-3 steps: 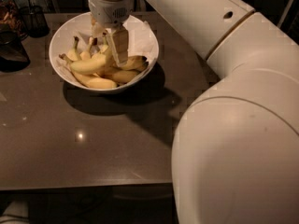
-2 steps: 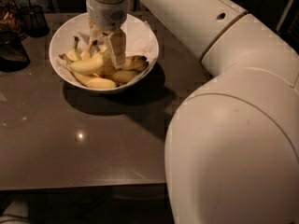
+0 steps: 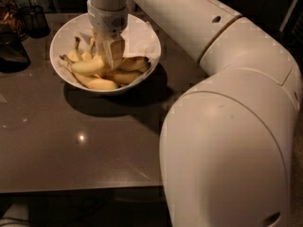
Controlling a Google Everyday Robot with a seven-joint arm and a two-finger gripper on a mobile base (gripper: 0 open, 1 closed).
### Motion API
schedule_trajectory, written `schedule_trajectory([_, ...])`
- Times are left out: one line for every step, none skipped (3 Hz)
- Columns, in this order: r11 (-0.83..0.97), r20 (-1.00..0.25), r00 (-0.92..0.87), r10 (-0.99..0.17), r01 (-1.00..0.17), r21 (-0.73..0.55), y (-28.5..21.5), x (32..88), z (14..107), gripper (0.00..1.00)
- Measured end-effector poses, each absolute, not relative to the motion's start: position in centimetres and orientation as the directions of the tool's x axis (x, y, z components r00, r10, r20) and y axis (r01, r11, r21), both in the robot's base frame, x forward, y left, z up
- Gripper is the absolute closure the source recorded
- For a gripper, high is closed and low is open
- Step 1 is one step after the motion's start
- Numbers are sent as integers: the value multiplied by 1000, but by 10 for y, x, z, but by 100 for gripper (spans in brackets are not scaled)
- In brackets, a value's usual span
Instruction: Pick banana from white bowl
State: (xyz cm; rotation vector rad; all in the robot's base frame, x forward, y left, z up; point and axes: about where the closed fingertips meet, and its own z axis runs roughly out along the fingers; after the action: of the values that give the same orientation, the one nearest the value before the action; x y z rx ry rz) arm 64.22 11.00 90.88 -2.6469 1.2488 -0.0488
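The white two-finger gripper (image 3: 112, 60) points straight down into the wide, round, glossy white bowl (image 3: 57, 40), at the end of a bulky white robot arm (image 3: 227, 126) that fills the right side of the view. Its pale fingers (image 3: 113, 52) are still apart, and they are closing around the right end of the thick, smoothly curved pale yellow banana (image 3: 87, 66); that end is partly hidden by the fingers.

The banana lies across the middle of the white bowl and runs out to the left of the fingers, on top of the other fruit. Right of the fingers lie smaller, browner yellow bananas (image 3: 128, 63), touching the bowl's right wall. Just below the fingers another short banana (image 3: 102, 84) rests against the near rim. Left of and behind the fingers, brownish stems (image 3: 75, 42) stick up toward the far wall.

The white bowl sits on a smooth dark grey-brown table (image 3: 71, 145), casting a shadow on its near side. Well to the left of the fingers, beyond the bowl, a dark wire-mesh cup (image 3: 35, 20) stands on the table's far corner.
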Motion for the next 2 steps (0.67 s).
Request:
schedule_trajectory([-620, -58, 641, -766, -759, -199, 106, 642, 905, 82])
schedule_trajectory([-620, -58, 641, -766, -759, -199, 106, 642, 905, 100])
